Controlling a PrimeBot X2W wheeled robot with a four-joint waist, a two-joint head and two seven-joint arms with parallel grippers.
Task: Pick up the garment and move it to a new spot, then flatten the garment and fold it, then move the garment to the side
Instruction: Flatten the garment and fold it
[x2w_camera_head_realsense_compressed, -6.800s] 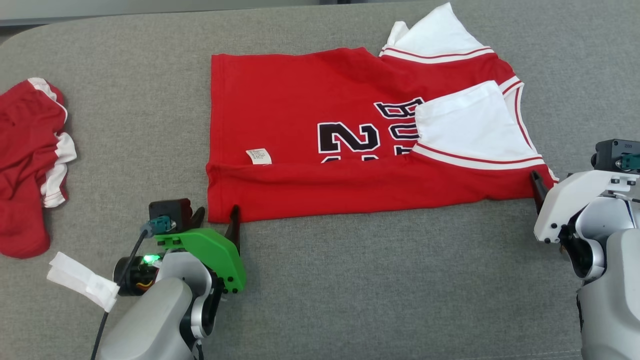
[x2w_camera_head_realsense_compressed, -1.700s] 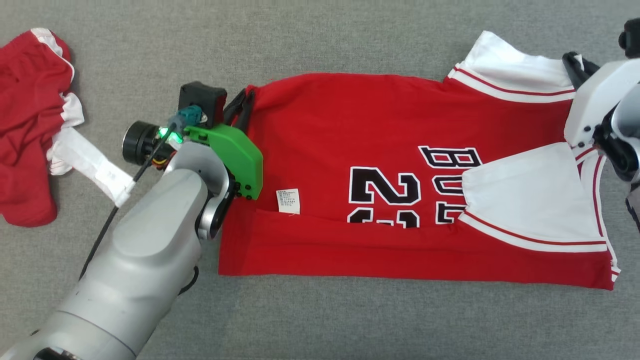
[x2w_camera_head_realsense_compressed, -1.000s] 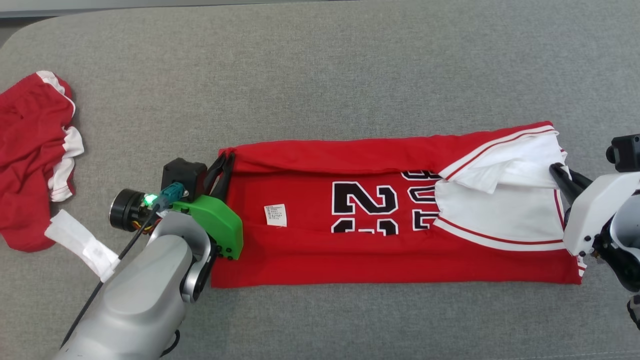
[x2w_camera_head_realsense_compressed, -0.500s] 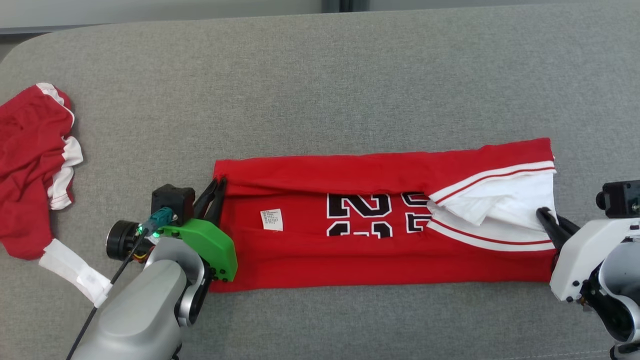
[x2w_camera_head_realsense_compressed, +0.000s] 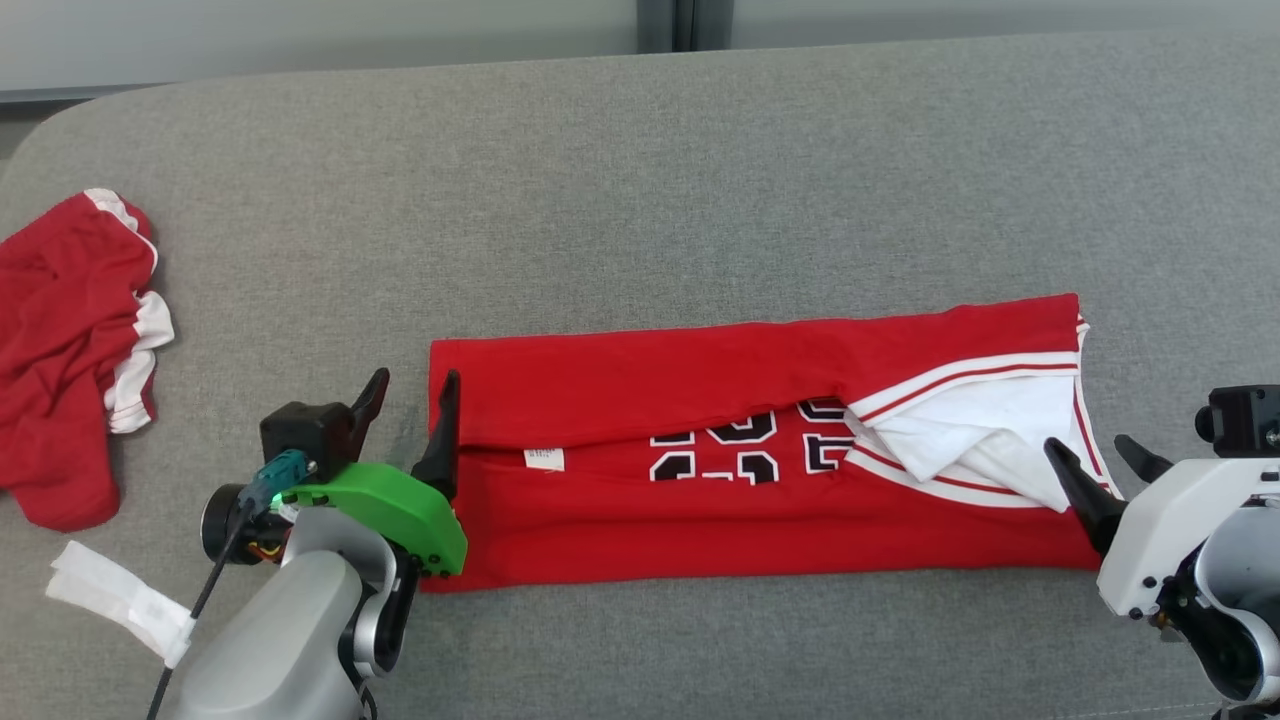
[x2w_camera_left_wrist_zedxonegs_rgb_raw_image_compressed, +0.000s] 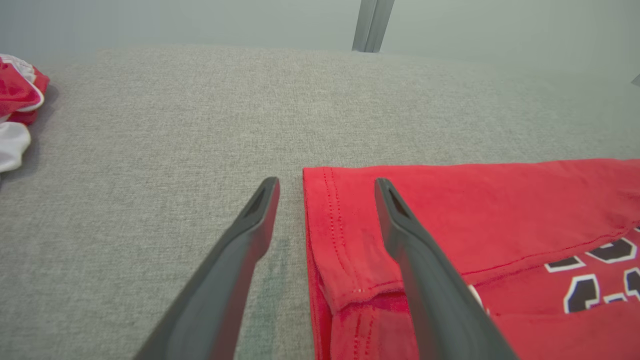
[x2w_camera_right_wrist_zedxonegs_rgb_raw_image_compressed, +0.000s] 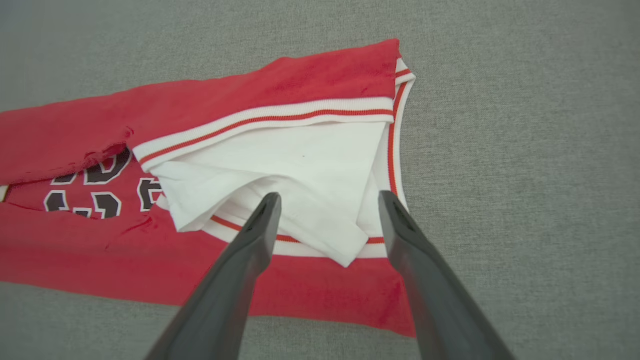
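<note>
So the red basketball jersey (x2w_camera_head_realsense_compressed: 700, 395) lies as a long left-right strip near the front edge of the grey fabric worktop (x2w_camera_head_realsense_compressed: 640, 180), left pincer (x2w_camera_head_realsense_compressed: 416, 380) gaping at its hem end, right pincer (x2w_camera_head_realsense_compressed: 1085, 445) gaping at the sleeve end.

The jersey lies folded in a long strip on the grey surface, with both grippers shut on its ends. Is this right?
Not shut: the wrist views show the left gripper and right gripper open at the ends of the jersey. The rest is right.
</note>
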